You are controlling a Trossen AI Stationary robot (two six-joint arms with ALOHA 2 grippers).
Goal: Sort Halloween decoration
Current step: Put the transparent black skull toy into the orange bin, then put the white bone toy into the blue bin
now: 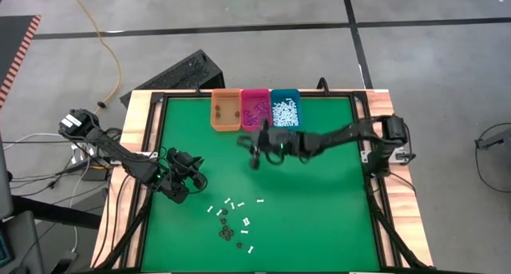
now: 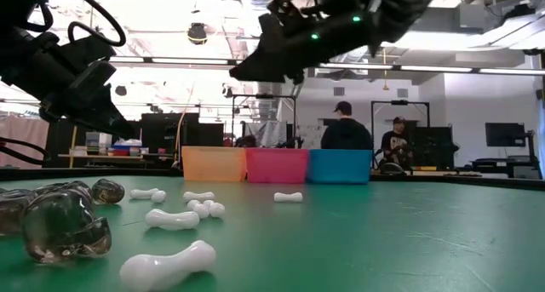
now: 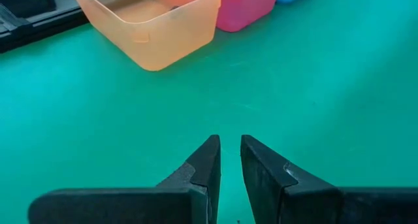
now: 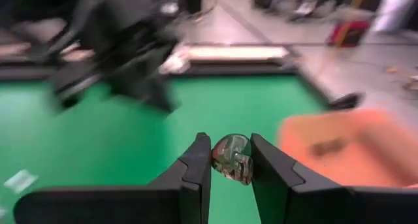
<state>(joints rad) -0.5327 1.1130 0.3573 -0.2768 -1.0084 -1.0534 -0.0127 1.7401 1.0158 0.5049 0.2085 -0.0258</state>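
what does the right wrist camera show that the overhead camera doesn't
Only the right wrist view shows the smoky clear skull pinched in the right gripper. Of the two, only the high view shows the pink bin and the teal bin. Both show white bones, the orange bin and the green mat.

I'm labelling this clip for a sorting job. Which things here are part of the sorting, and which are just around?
Job: white bones, dark skulls, skull in right gripper, orange bin, pink bin, teal bin.
Around: yellow cable, people beyond the table.
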